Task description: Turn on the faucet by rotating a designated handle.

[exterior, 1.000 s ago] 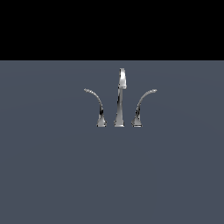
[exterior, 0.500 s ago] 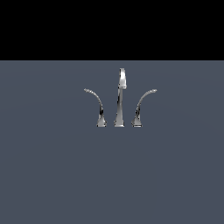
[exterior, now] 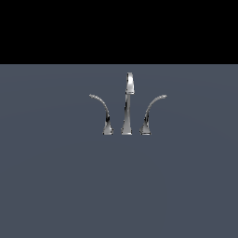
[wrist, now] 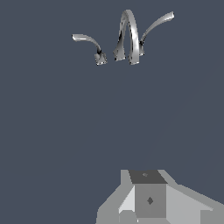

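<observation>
The chrome faucet [exterior: 127,111] stands on the grey floor in the middle of the exterior view, with a tall arched spout and two curved levers. The handle [exterior: 103,114] is the lever on the exterior view's left, its tip arcing leftward. The mirror lever [exterior: 149,111] arcs rightward. In the wrist view the faucet [wrist: 127,37] lies far ahead, with the handle [wrist: 89,41] beside it. My gripper [wrist: 148,177] shows only as grey blocks at the picture's edge, well apart from the faucet. I see no gap between its fingers and cannot tell their state. The gripper is out of the exterior view.
A flat grey floor [exterior: 119,186] runs around the faucet on all sides. A black background lies behind it. No other objects show.
</observation>
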Robot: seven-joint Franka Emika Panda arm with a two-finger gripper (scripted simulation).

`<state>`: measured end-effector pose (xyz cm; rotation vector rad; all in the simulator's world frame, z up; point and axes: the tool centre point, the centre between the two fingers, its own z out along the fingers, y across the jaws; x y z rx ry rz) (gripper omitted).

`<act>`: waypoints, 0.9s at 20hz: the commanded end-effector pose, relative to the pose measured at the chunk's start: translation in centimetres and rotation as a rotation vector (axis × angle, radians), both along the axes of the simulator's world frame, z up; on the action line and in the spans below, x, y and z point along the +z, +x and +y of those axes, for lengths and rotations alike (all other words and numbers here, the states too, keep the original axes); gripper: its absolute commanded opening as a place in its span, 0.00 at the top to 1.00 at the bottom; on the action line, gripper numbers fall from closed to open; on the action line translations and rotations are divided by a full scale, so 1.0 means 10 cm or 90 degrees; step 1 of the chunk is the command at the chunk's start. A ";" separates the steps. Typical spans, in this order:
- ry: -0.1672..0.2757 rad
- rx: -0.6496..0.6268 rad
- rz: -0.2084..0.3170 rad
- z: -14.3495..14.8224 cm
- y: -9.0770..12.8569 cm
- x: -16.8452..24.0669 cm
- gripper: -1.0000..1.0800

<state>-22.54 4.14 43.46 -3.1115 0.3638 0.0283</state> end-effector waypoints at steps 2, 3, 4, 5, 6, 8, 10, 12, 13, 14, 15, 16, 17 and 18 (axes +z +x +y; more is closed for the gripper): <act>0.000 -0.046 0.000 0.14 0.12 -0.15 1.00; 0.000 -0.059 0.000 0.18 0.16 -0.19 1.00; 0.000 -0.073 0.000 0.22 0.20 -0.23 1.00; 0.000 -0.086 0.000 0.26 0.24 -0.27 1.00; 0.000 -0.100 0.000 0.29 0.28 -0.32 1.00; 0.000 -0.126 0.000 0.36 0.36 -0.40 1.00; 0.000 -0.153 0.000 0.43 0.45 -0.48 1.00; 0.000 -0.180 0.000 0.50 0.54 -0.57 1.00; 0.000 -0.193 0.000 0.53 0.59 -0.61 1.00; 0.000 -0.206 0.000 0.56 0.63 -0.65 1.00; 0.000 -0.220 0.000 0.58 0.68 -0.70 1.00; 0.000 -0.233 0.000 0.61 0.73 -0.74 1.00; 0.000 -0.246 0.000 0.64 0.78 -0.78 1.00; 0.000 -0.259 0.000 0.66 0.83 -0.82 1.00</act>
